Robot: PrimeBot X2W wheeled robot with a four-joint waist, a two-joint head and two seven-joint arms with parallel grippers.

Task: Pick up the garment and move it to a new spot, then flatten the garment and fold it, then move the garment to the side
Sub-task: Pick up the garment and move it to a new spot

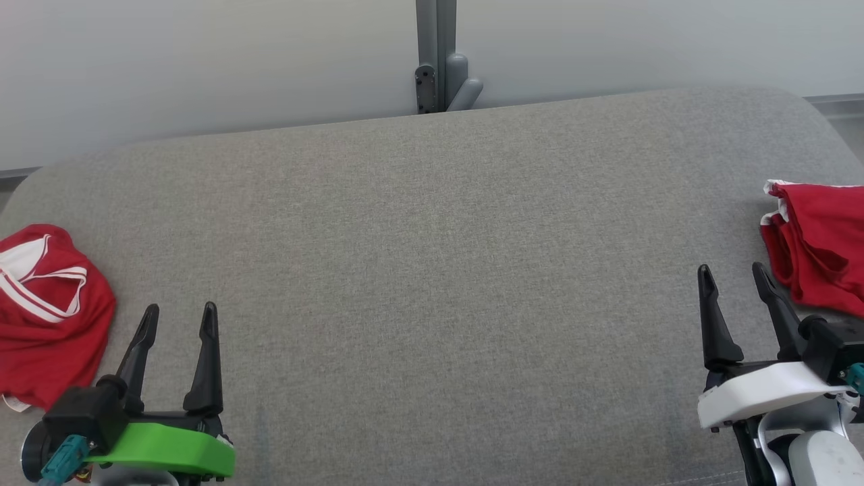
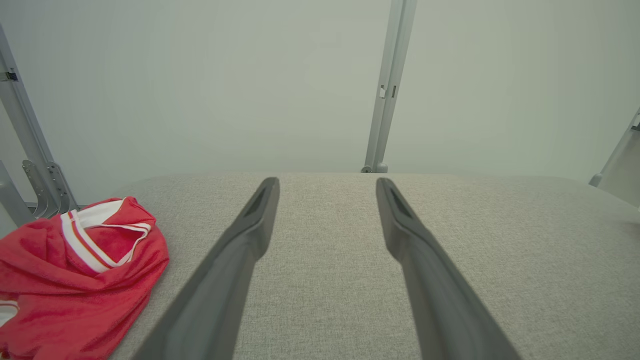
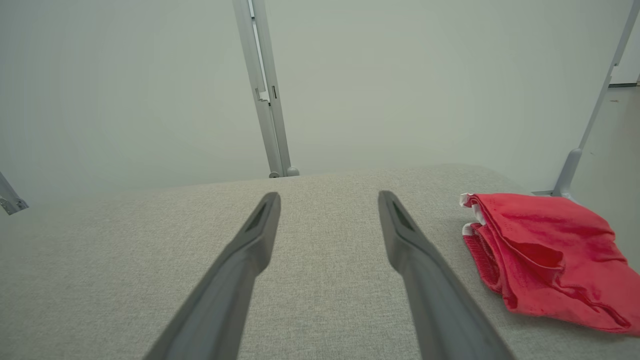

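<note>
Head view, left edge: crumpled red jersey [image 1: 57,337] likely soft, light, limp, best pinched at white-striped collar [image 1: 62,273]; left gripper [image 1: 181,308] and right gripper [image 1: 732,267] spread, empty.

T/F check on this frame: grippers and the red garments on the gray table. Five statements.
1. The left gripper and right gripper are both open and empty. True.
2. The garment beside the left gripper is blue. False: the left garment is red with white stripes.
3. The right garment lies near the table's right edge. True.
4. The two garments are stacked mid-table. False: they lie apart, one at each side.
5. The left garment is spread flat. False: it is crumpled.
</note>
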